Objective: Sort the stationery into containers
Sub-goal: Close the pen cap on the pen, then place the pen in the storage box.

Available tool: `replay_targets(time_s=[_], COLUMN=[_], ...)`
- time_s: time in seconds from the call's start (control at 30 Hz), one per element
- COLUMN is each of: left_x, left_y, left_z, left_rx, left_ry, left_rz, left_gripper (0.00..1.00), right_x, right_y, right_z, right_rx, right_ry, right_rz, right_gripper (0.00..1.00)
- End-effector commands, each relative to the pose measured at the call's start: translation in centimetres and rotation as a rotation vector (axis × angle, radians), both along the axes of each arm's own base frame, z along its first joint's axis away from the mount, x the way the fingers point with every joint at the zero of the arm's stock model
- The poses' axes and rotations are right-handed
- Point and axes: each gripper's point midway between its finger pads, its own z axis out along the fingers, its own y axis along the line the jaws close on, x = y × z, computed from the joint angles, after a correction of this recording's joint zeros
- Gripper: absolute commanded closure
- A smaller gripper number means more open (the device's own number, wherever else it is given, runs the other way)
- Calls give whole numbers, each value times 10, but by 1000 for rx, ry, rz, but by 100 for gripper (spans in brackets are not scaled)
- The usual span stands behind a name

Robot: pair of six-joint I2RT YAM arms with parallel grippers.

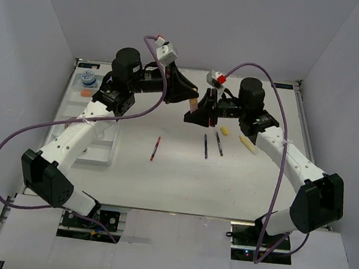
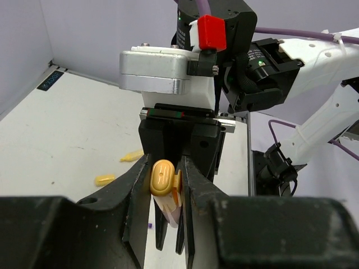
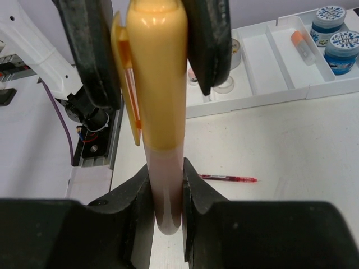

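The white bench [image 1: 173, 186] is seen from above with the divided tray [image 3: 269, 96] set along its left side. Two blue-white tubs [image 3: 342, 45] are already lodged in the tray's end compartment, and an orange marker lies in the compartment beside them.

Above the middle of the bench, a yellow-capped marker [image 3: 156, 73] is held in the air between the two arms. The left gripper [image 2: 162, 171] is clamped on its yellow cap end. The right gripper [image 3: 166, 185] is clamped on its pale pink barrel. Neither pair of jaws is seen apart.

The step in hand is judged to be a hand-over of the marker from the right arm to the left, which stands nearer the tray, although a pull on the cap cannot be ruled out.

For the next move, the right gripper's hold would have to be released while the left grip is kept firm. The marker could then be carried to a tray compartment.

On the bench, a red pen [image 1: 156, 149], two dark pens [image 1: 205, 146] and two yellow items [image 1: 248, 144] are left unsorted.
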Motion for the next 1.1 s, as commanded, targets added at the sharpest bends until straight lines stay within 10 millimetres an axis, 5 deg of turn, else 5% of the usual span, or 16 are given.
replay_targets(time_s=[0.0,0.13,0.47,0.67,0.77,0.93,1.03,1.07], left_x=[-20,-22,-14,3,16,65,93,110], left_y=[-4,-1,1,4,13,66,116,148], left_z=[-61,-63,-64,-60,-64,-80,-92,-98], left_rx=[124,130,126,110,103,71,14,-3], left_ry=[211,182,144,117,135,234,308,332], left_rz=[-91,-82,-31,69,161,455,640,760], left_gripper=[100,100,100,100,100,100,100,100], right_x=[-11,-9,-8,-9,-3,6,6,6], right_y=[-4,-4,-6,-15,-25,-44,-55,-59], right_z=[77,73,39,-6,-24,-42,-52,-58], right_rx=[171,164,98,14,-27,-73,-109,-124], right_ry=[-288,-261,-174,-98,-65,-19,-11,-4], right_rz=[7,-3,-30,-103,-187,-343,-416,-435], right_gripper=[82,58,19,3,5,10,10,10])
